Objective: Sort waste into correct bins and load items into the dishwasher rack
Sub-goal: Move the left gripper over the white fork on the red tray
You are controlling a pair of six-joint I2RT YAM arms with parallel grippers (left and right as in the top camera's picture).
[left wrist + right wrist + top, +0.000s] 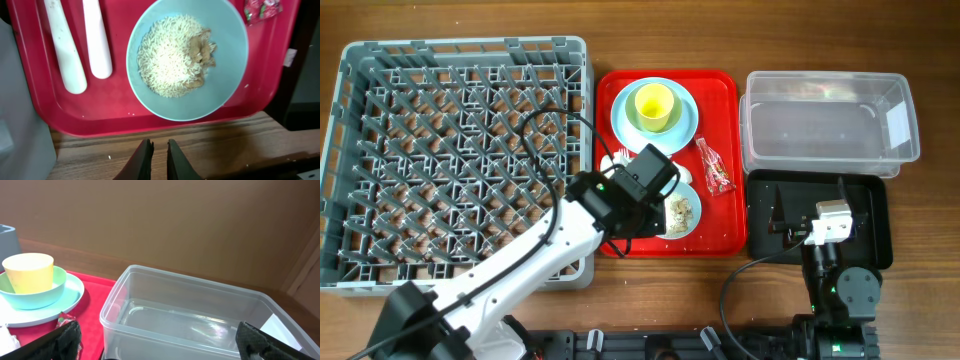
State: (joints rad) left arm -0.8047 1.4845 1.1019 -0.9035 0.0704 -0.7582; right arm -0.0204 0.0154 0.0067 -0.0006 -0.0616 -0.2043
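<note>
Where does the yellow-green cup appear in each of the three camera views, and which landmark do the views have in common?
Overhead: the yellow-green cup is at top centre, at the far end of the red tray.
Left wrist: not in it.
Right wrist: the cup is at the left edge, mid-height, standing in a light-blue bowl.
Shared landmark: the red tray, partly seen in all three.

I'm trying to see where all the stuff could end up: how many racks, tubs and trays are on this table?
Grey rack: 1
Clear tub: 1
Trays: 2, the red tray and the black tray
Total: 4
</note>
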